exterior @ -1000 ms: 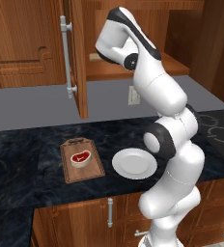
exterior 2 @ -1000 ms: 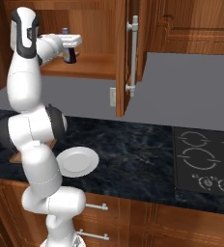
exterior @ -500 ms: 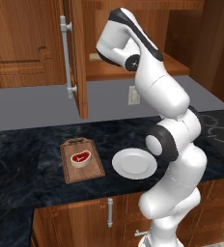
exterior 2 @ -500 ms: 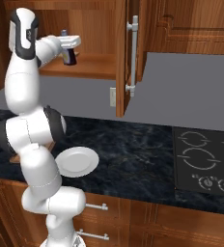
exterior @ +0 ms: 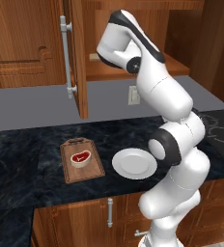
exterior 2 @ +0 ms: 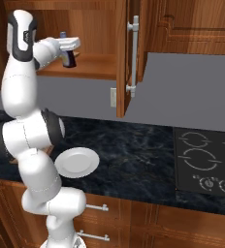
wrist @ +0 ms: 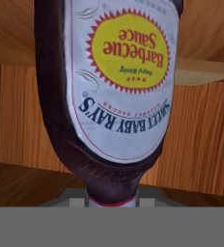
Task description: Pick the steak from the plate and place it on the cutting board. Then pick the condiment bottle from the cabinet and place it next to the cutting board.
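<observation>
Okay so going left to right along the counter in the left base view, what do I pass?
Cutting board with the steak on it → white plate → robot arm → stove at the right edge.

— Where did your steak [exterior: 80, 157] lie?
— On the cutting board [exterior: 81, 160], left of the plate [exterior: 134, 163] on your counter [exterior: 27, 159].
— And the condiment bottle [exterior 2: 69, 57]?
— Inside the cabinet [exterior 2: 97, 68] above, over its shelf, beside the open door [exterior 2: 125, 58].
</observation>
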